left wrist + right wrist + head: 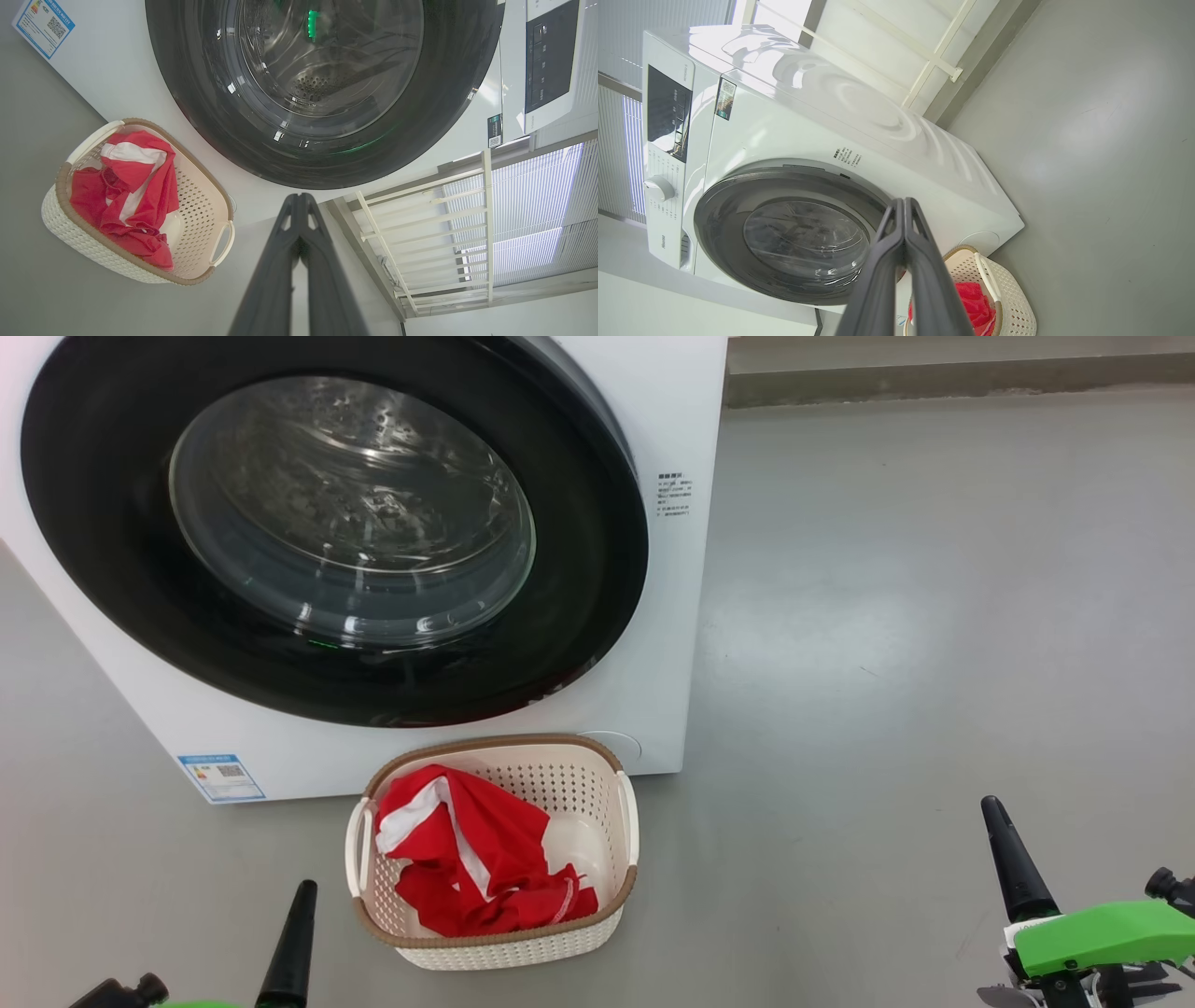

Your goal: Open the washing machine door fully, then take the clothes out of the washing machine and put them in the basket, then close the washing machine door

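Observation:
The white washing machine (672, 616) stands before me with its round black-rimmed door (336, 523) lying flush against the front. Red clothes (476, 868) with white stripes lie in the cream basket (523, 952) on the floor just below the door. My left gripper (301, 896) is shut and empty at the lower left, a little left of the basket. My right gripper (991, 807) is shut and empty at the lower right, well clear of the basket. In the left wrist view the shut fingers (299, 200) point at the door's rim (327, 172); the right wrist view shows its shut fingers (903, 205) before the door (794, 233).
Grey floor (934, 616) stretches wide to the right of the machine. A low ledge (934, 378) runs along the back. A white railing and window blinds (467, 224) stand beside the machine.

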Available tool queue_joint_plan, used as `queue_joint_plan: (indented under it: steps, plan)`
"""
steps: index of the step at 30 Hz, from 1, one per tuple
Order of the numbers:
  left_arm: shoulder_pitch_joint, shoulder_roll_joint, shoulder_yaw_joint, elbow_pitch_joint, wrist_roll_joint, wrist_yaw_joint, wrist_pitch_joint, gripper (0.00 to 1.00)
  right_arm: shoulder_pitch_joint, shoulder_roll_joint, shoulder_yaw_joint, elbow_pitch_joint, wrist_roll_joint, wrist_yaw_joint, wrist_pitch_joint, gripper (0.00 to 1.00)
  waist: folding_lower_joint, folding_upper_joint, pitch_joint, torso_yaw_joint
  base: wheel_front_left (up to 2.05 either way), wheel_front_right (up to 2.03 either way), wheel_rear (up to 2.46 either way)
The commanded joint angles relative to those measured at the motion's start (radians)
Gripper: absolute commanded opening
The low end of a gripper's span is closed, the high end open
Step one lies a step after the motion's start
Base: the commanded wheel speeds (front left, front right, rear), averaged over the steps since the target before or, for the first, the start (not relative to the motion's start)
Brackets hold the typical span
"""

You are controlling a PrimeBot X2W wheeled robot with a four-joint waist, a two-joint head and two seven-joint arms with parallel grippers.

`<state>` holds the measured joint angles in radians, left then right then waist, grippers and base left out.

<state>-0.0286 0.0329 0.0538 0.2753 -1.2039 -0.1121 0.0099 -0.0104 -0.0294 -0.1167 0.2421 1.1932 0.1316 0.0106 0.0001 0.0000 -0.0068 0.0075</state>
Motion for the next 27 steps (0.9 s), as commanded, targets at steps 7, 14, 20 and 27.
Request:
queue_joint_plan:
  steps: [7, 14, 20, 27]
  plan:
    - [-0.051, 0.014, 0.034, -0.027, -0.093, -0.011, 0.026, 0.00, -0.060, -0.017, 0.010, -0.018, 0.097, 0.000, 0.023, 0.00, 0.0000, 0.0000, 0.002, -0.002, 0.00, 0.00, 0.00]
    - [-0.059, 0.015, 0.041, -0.028, -0.173, -0.013, 0.046, 0.00, -0.070, -0.018, 0.008, -0.013, 0.179, 0.000, 0.044, 0.00, 0.0000, 0.0000, 0.004, -0.003, 0.00, 0.00, 0.00]
    - [-0.065, 0.016, 0.047, -0.029, -0.242, -0.015, 0.063, 0.00, -0.078, -0.019, 0.006, -0.008, 0.249, -0.001, 0.061, 0.00, 0.0000, 0.0000, 0.006, -0.004, 0.00, 0.00, 0.00]
    - [-0.072, 0.017, 0.053, -0.029, -0.322, -0.017, 0.083, 0.00, -0.088, -0.020, 0.004, -0.003, 0.331, -0.001, 0.082, 0.00, 0.0000, 0.0000, 0.008, -0.006, 0.00, 0.00, 0.00]
